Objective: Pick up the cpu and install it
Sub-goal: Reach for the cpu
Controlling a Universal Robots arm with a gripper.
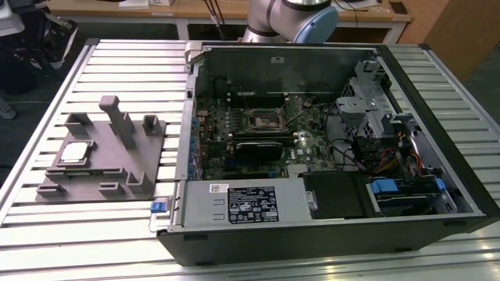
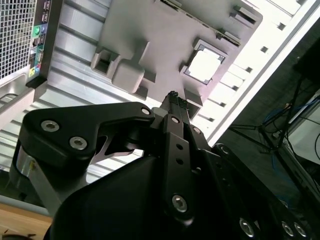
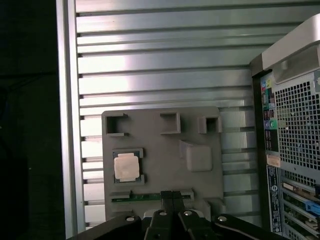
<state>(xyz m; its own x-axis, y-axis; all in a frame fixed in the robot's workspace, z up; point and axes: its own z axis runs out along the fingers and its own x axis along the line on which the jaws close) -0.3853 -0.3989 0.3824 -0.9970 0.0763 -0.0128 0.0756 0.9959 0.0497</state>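
The cpu (image 1: 74, 153) is a small silvery square lying flat in a recess of the grey fixture (image 1: 117, 170) on the slatted table, on the exterior view's left. Both wrist views look down on it from well above: the cpu (image 3: 126, 166) (image 2: 205, 66) rests in its pocket with nothing touching it. My gripper (image 3: 173, 194) (image 2: 175, 96) hangs high over the fixture's edge, off to one side of the chip, with its two fingers pressed together and nothing between them. The black motherboard socket (image 1: 262, 120) sits inside the open computer case.
The open computer case (image 1: 328, 146) takes up the exterior view's right half, with cables and drive bays inside. Tall posts (image 1: 117, 117) rise from the fixture near the chip. The arm's base (image 1: 289, 17) stands behind the case. The table edge (image 3: 67, 125) lies close beside the fixture.
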